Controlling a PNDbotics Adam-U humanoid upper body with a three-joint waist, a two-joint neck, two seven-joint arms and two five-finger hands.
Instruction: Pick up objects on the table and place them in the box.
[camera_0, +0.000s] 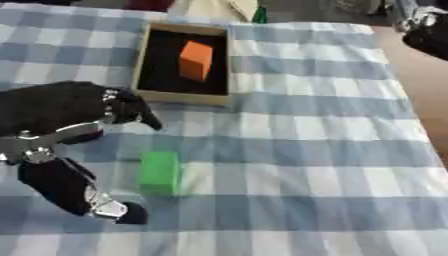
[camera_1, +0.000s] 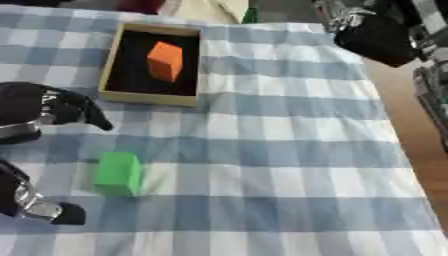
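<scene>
While the orange block (camera_0: 196, 60) already sat inside the box (camera_0: 143, 62), the green block (camera_0: 159, 172) lay on the checked desk (camera_0: 306, 150) between the spread fingers and thumb of the open left hand (camera_0: 61, 107), apparently poised to grasp it; the right hand (camera_1: 376, 37), at the far corner, could not be read.

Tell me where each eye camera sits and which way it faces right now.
Left eye view: in the head, looking down on the blue-and-white checked tablecloth; the black left hand spreads open beside the green block.
Right eye view: same head, set slightly rightward; shows more of the black right hand at the upper right corner.
Both share the orange block inside the shallow tan, black-lined box.
</scene>
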